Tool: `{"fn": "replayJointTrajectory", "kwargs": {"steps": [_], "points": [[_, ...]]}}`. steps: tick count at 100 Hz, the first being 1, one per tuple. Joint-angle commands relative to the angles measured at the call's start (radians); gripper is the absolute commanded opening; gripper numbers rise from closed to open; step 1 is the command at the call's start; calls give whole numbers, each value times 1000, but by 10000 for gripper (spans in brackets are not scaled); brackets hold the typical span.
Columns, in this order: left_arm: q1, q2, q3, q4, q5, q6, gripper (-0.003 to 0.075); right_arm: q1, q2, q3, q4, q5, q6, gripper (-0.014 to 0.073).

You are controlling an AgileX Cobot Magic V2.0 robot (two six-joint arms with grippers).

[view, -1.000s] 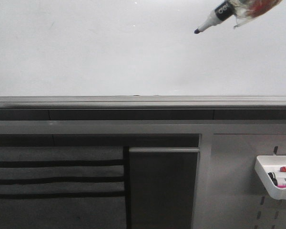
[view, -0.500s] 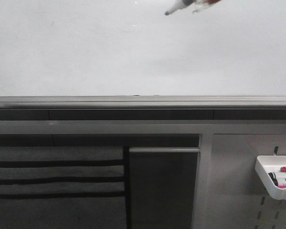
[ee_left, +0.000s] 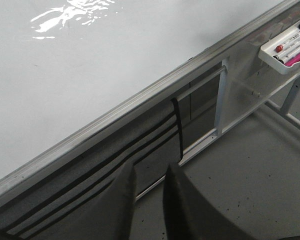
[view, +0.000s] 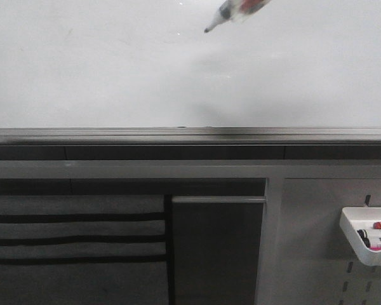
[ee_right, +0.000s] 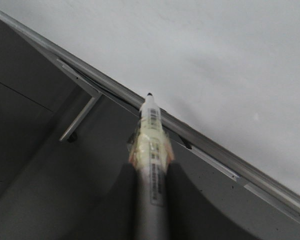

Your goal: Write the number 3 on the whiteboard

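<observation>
The large, glossy white whiteboard (view: 114, 70) fills the upper half of the front view, its grey metal lower rail (view: 190, 136) running straight across beneath it, and its surface is bare of any drawn digit in every view. At the top edge of that view, right of centre, a white marker pen with a black tip (view: 223, 15) slants down to the left, its tip close to the board; the picture is blurred there, so whether the tip touches the surface cannot be told. In the right wrist view the same marker (ee_right: 152, 150), wrapped near its middle in a band of clear yellowish tape, runs out between the dark fingers (ee_right: 124, 200) of the right gripper (ee_right: 151, 192), which are clamped on its barrel, the black tip aimed toward the rail and the white board (ee_right: 205, 60) beyond it. The left gripper (ee_left: 149, 200) shows in its own wrist view as two dark fingers (ee_left: 121, 205) standing a little apart with nothing between them, hanging over a speckled grey floor (ee_left: 240, 170) and a dark grey fabric panel with black stripes (ee_left: 90, 175) under the board. Down at the right, a white plastic tray (view: 366, 238) hangs on a grey pegboard panel (view: 311, 254) and holds several markers (ee_left: 291, 41) with red and black caps.
</observation>
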Motion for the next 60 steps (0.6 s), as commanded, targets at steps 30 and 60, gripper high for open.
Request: {"fn": "replayJointTrajectory", "kwargs": {"steps": [30, 60], "points": [[2, 5, -27, -28, -67, -9, 115, -3, 92, -36, 19, -278, -89, -74], [2, 5, -27, -28, -67, -9, 115, -69, 72, 25, -7, -183, -80, -74]]}}
